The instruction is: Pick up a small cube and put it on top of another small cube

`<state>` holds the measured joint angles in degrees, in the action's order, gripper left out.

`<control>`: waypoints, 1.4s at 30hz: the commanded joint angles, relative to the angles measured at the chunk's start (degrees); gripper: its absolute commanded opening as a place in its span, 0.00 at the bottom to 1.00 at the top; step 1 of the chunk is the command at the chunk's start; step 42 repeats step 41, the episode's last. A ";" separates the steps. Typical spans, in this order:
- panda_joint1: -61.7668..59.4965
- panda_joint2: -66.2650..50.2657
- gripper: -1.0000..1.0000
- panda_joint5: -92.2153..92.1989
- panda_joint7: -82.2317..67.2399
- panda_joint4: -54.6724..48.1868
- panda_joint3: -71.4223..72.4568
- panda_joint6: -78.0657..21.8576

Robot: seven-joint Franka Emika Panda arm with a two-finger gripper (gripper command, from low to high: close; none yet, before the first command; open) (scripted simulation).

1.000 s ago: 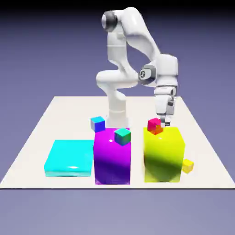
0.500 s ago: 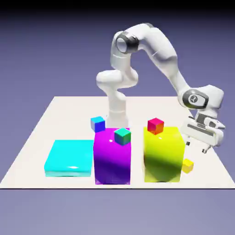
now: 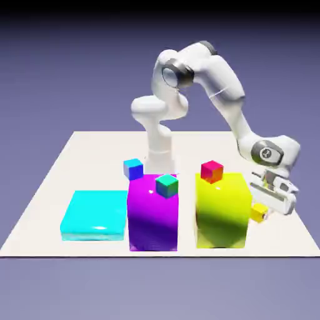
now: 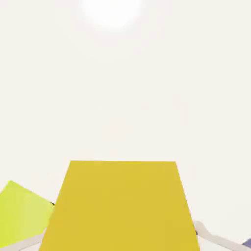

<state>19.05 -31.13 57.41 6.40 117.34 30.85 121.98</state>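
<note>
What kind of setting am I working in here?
Almost certainly a rendered simulation tabletop: a flat white table against a plain blue-violet backdrop, glossy large blocks like the purple block, and a tiny plain yellow cube at the end effector.

Blocks across the table (image 3: 50, 181)

Flat slab (image 3: 95, 214) left, two tall blocks (image 3: 152, 212) (image 3: 222, 209) right; small cube (image 3: 259, 212) right of them.

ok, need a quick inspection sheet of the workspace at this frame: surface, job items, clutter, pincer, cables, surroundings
Surface: white table, flat.
Job's things: small yellow cube between the pincer's fingers, beside the large yellow block; it looks raised off the table; fills the lower middle of the hand view.
Clutter: red-magenta cube on the yellow block; green cube on purple block; blue cube; cyan slab.
Pincer: shut on the small yellow cube.
Cables: nothing seen.
Surroundings: plain blue-violet backdrop.
</note>
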 commanded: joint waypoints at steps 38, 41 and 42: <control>-16.24 39.15 0.00 -48.03 24.99 13.56 -42.64 -25.52; -16.13 39.03 1.00 -48.18 24.87 11.49 -42.51 -27.48; -16.13 39.03 1.00 -48.18 24.87 11.49 -42.51 -27.48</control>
